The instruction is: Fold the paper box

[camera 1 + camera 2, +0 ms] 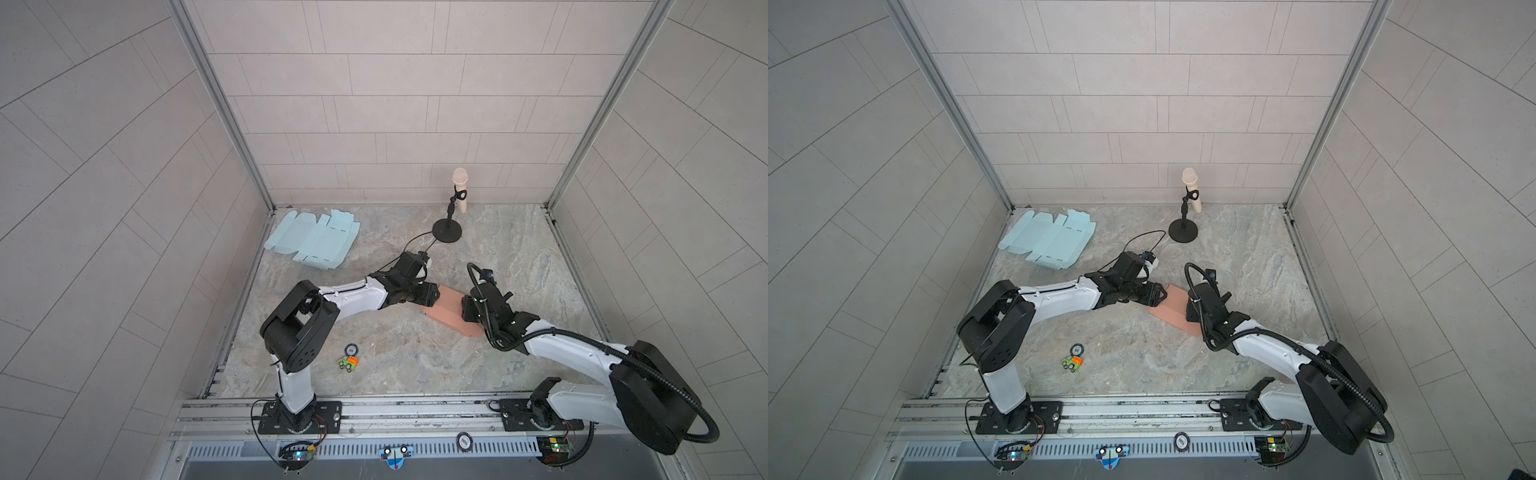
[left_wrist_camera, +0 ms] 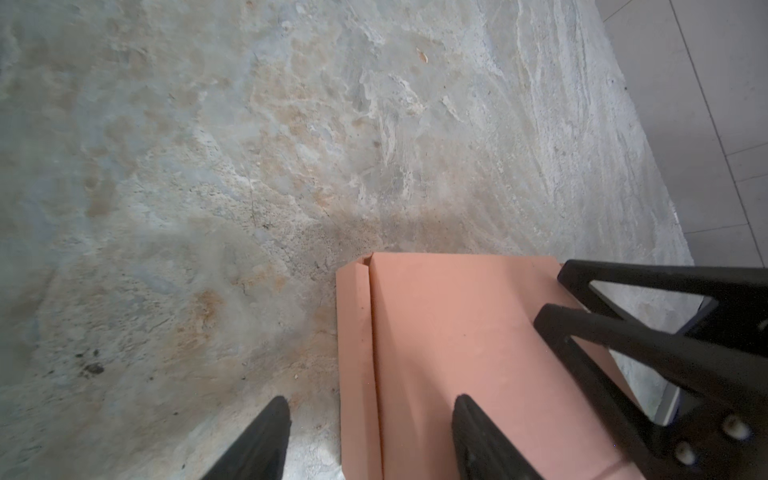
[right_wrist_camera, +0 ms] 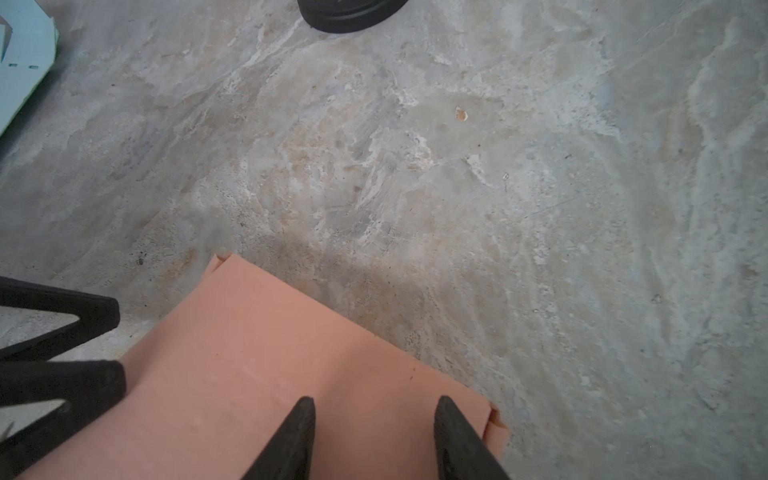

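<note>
Blue flat blank (image 1: 311, 239): far-left corner of tabletop (image 1: 395, 357), lying open. Left arm (image 1: 353, 297): jaws parted, astride one edge strip of the box, pinching nothing. Pink paper box (image 1: 446, 309): mid-tabletop between both arms, low, partly folded. Likely light thin card that creases and slides easily, so take it by flap edges near the scores. Right arm (image 1: 561, 345): jaws half parted over top panel, empty

top cams: high, facing dwn | wrists: close, share pink box (image 2: 457, 332)
</note>
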You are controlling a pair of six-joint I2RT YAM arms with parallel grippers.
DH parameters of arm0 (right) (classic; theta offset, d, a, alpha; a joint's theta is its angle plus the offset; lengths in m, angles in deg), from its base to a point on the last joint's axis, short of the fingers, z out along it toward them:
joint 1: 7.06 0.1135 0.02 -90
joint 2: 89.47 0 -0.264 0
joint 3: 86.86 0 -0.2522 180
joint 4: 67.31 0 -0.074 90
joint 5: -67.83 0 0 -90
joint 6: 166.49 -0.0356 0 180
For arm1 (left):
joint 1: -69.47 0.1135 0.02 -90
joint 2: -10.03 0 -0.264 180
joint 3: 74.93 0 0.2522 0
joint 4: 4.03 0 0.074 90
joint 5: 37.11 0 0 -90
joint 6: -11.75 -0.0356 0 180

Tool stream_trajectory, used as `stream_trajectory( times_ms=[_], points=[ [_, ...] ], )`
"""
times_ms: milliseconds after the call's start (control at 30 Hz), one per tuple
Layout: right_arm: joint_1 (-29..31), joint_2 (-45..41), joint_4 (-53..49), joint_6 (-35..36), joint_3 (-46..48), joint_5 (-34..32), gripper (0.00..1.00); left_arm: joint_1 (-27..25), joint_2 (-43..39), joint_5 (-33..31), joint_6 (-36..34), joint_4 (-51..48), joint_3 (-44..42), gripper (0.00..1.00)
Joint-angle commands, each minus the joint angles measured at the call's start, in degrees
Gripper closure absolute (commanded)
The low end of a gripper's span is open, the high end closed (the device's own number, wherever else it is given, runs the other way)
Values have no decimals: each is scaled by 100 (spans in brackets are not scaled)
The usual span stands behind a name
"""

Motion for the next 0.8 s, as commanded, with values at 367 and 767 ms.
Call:
stream_trajectory(
  times_ms=[367, 767],
  points=[
    [0, -453, -629, 200, -134, -237, 43, -219, 98, -62, -123, 61, -337, 42],
    [-424, -1416, -1142, -184, 339, 529, 34, -294, 21, -112, -89, 209, -569, 46]
  ],
)
